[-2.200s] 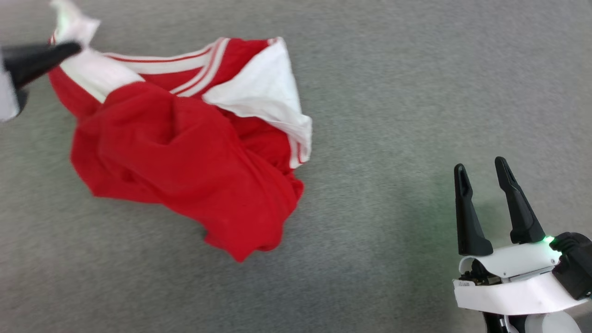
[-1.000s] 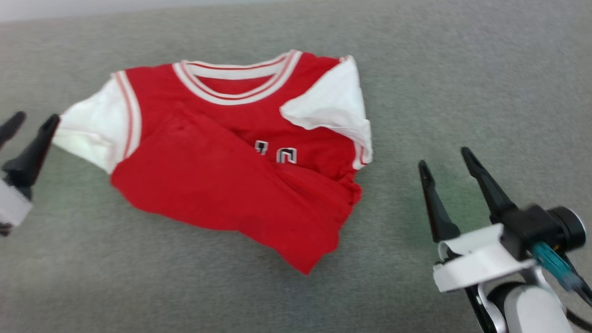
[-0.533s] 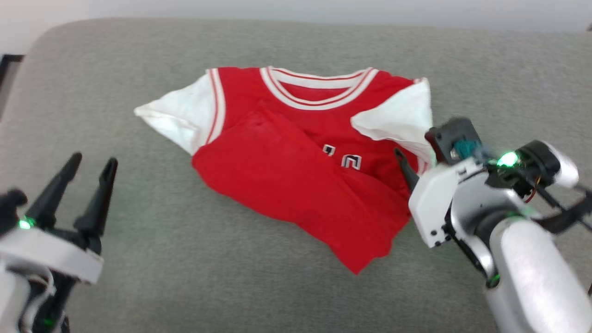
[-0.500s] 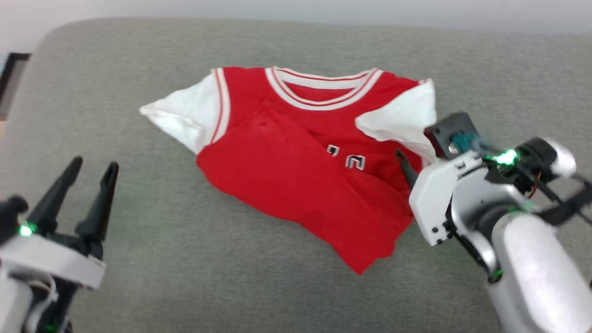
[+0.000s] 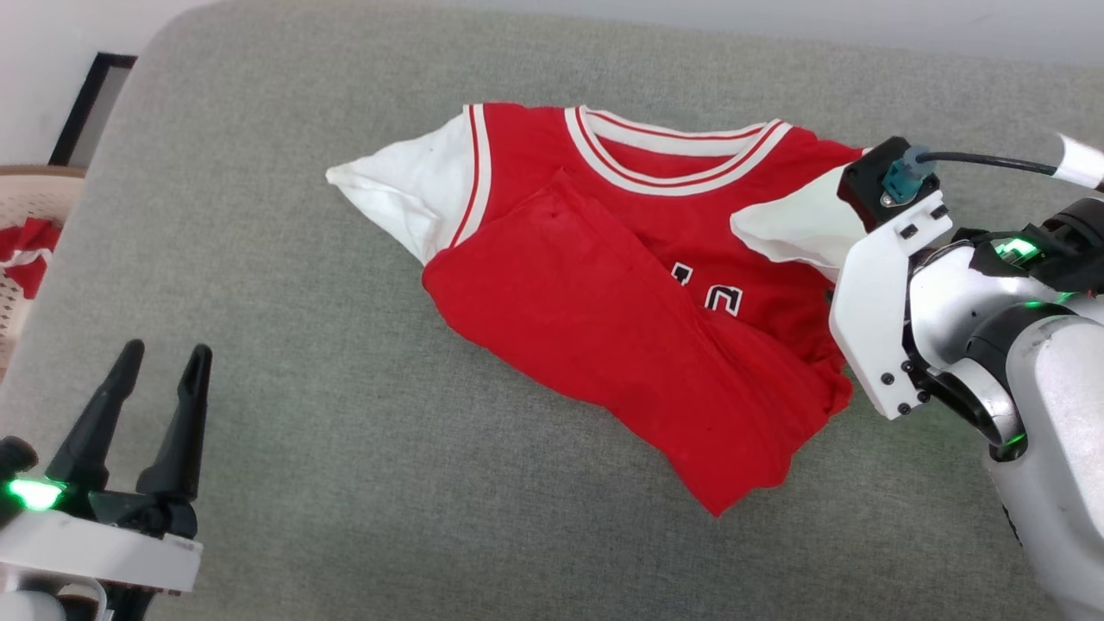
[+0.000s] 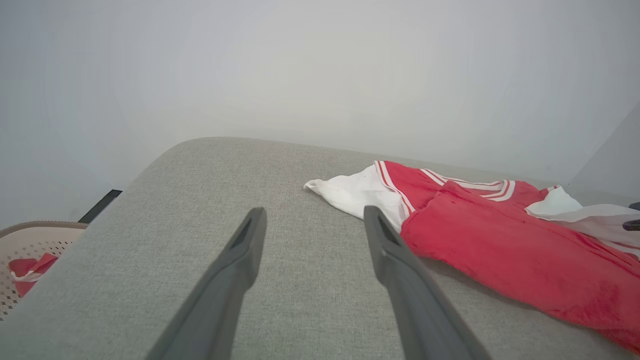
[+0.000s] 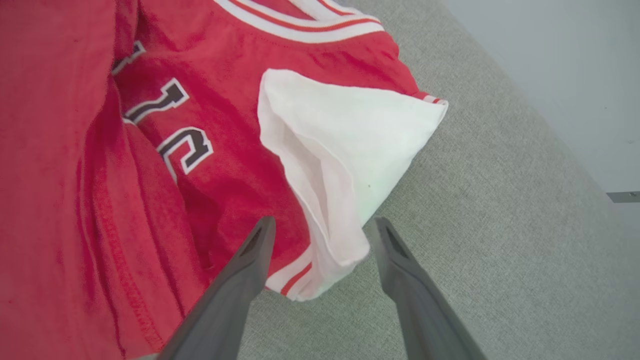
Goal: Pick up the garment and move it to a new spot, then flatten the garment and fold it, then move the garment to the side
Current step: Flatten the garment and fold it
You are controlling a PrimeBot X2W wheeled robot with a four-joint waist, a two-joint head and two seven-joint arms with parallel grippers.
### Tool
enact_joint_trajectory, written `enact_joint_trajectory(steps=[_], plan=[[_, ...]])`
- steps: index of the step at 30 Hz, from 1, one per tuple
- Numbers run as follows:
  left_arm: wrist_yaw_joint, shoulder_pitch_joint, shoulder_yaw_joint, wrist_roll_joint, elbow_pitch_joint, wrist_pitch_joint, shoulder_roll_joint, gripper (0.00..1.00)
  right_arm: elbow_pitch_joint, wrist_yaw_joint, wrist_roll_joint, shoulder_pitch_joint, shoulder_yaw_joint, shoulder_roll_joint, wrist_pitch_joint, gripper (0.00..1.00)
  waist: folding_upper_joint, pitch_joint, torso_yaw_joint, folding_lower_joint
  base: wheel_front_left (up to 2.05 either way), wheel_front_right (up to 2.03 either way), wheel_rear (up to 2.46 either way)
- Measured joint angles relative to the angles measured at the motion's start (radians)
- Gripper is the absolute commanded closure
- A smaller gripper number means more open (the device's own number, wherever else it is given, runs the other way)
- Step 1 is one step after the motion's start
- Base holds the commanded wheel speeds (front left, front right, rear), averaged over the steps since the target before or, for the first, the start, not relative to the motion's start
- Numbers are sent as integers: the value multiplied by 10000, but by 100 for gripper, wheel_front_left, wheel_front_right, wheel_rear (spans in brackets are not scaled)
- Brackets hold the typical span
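1. Grey upholstery [image 5: 345,483] bore the garment [image 5: 604,345], which lay rumpled right of centre with its lower body doubled over the chest.
2. Flattening seemed to be the step in hand. The next move likely called for pinching the tucked-in white sleeve [image 7: 350,150] and drawing it outward.
3. The right gripper [image 7: 324,220] hovered over that cuff, jaws spread and empty. The left gripper [image 5: 166,348] waited well apart, jaws released.
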Motion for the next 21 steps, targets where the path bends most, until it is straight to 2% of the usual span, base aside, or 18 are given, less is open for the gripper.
enact_joint_trajectory(steps=[2,3,4,6,11,14,18,21], plan=[[0,12,27,-82,-54,0,-6,0,-17,0,-52,-23,17,29,113,0,0,97,16,0,0,0,0],[0,13,33,-138,-102,0,-12,0,-17,0,-96,-34,58,31,230,15,0,147,21,0,0,0,0],[0,12,38,-186,-132,0,-15,0,-19,0,-119,-40,123,23,328,67,0,194,25,0,0,0,0],[0,8,86,-242,-159,0,-13,0,-90,0,-121,-81,224,54,311,100,0,280,23,0,0,0,0],[0,-2,151,-318,-176,0,-13,0,-153,0,-293,-152,77,186,111,100,0,372,-58,0,0,0,0],[0,12,201,-318,-215,0,-17,0,-422,0,-548,188,-483,270,-194,100,0,343,-129,0,0,0,0],[0,180,382,-320,-242,0,-42,0,-1216,2,-1172,1227,-2004,840,-750,100,0,280,-249,0,0,0,0],[0,346,598,-364,-257,0,-127,0,-2004,0,-1862,2434,-3682,1921,-1294,100,0,245,-376,0,0,0,0]])
